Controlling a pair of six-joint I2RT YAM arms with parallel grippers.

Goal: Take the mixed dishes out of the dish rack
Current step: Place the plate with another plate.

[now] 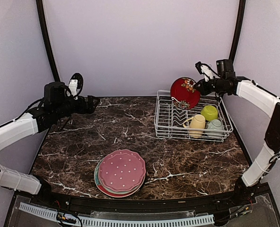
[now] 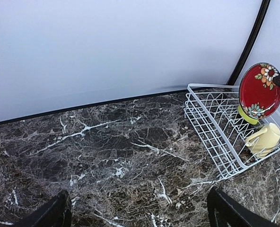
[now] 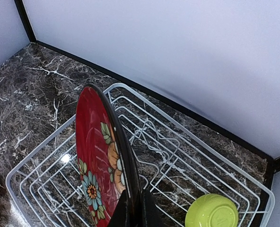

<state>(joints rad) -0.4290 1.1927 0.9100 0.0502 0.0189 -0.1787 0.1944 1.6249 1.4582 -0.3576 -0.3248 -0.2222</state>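
My right gripper is shut on the rim of a red floral plate, holding it upright above the back left part of the white wire dish rack. Inside the rack sit a pale yellow mug, an upturned lime-green bowl and a pale blue cup. My left gripper hangs open over bare marble at the table's left, far from the rack, with nothing between its fingers.
A stack of plates with a pink scalloped dotted one on top lies near the front edge of the marble table. Grey walls close in the back and sides, with black posts in the corners.
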